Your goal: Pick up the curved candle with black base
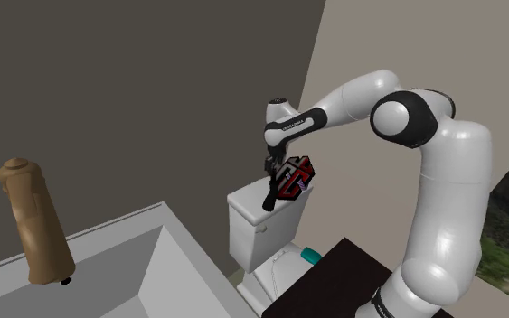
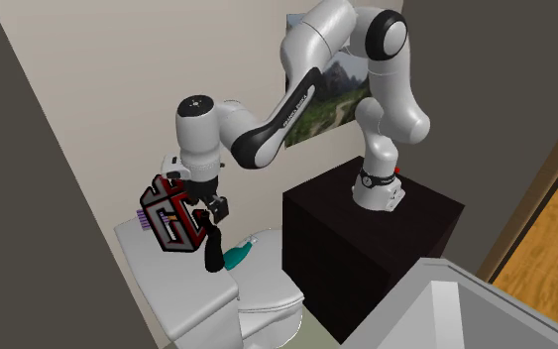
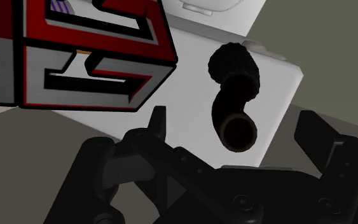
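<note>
Gripper (image 3: 234, 122) spread, empty | one curved black candle (image 3: 235, 89) | one red-patterned cube (image 3: 75, 57)

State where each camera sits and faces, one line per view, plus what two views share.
Shoulder view: beside the stand, looking down toward the toilet tank; the arm shows.
Second exterior view: over the sink, facing tank and stand; whole arm shows.
Wrist view: on the hand, looking down at the curved candle; the open gripper shows.
Shared: all show the candle and red cube.
</note>
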Robot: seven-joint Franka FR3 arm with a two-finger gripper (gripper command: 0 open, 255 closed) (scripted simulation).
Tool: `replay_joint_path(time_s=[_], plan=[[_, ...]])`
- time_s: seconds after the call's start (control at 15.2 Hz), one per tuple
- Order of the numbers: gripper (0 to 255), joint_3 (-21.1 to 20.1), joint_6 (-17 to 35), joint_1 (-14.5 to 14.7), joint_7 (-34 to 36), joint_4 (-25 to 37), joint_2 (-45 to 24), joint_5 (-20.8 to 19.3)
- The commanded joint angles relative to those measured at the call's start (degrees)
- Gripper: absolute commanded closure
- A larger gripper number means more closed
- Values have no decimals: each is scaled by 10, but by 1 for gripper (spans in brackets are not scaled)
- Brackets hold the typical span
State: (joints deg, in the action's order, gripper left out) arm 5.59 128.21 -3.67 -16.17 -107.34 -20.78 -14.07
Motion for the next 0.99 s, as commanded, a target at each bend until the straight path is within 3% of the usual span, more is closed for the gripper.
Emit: replay_joint_path(time_s=[0.0, 0.26, 0.33, 0.92], plan=[[0, 0, 12, 0, 2, -1, -11, -1], [0, 1, 27, -1, 6, -5, -22, -3], [255, 1, 28, -1, 6, -4, -23, -3], [255, 1, 27, -1, 6, -5, -22, -3]])
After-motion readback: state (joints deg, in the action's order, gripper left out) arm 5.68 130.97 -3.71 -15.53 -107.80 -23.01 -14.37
